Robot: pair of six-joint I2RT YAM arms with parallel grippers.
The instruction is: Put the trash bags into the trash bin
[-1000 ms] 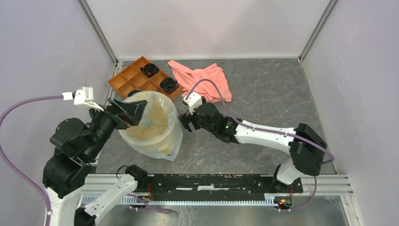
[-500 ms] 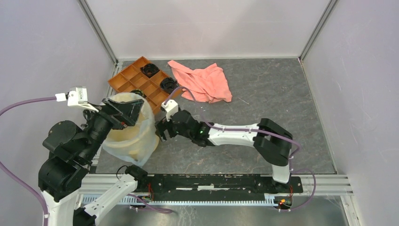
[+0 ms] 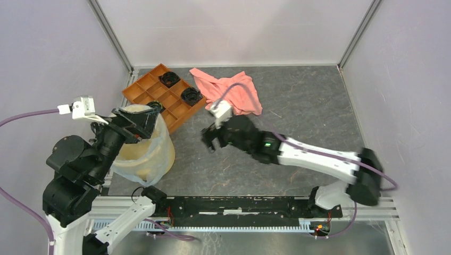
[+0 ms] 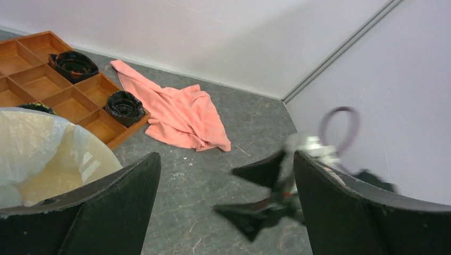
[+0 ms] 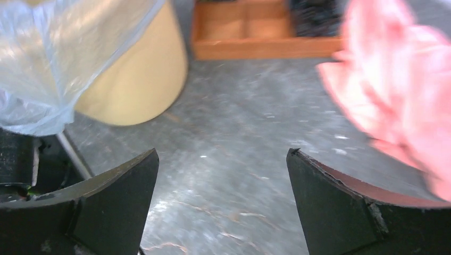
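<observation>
**Bag** (image 5: 56,50): pale blue film, draped over the rim of the bin (image 5: 141,79). Part sags into the mouth and the rest hangs down the outer wall.
**Bin:** tan bucket, standing at the left edge of the surface (image 3: 298,106), just beside the tray (image 3: 159,91).
**Left hand** (image 3: 142,123): spread wide, gripping nothing, high above the bin.
**Right hand** (image 5: 222,154): spread wide, empty, apart from the bin and facing its wall.
**Handling, as I judge it:** pinch the hanging film low, lift it over the rim and release it inside. Brace the rim with the left hand, because a light bucket may slide or tip.
</observation>
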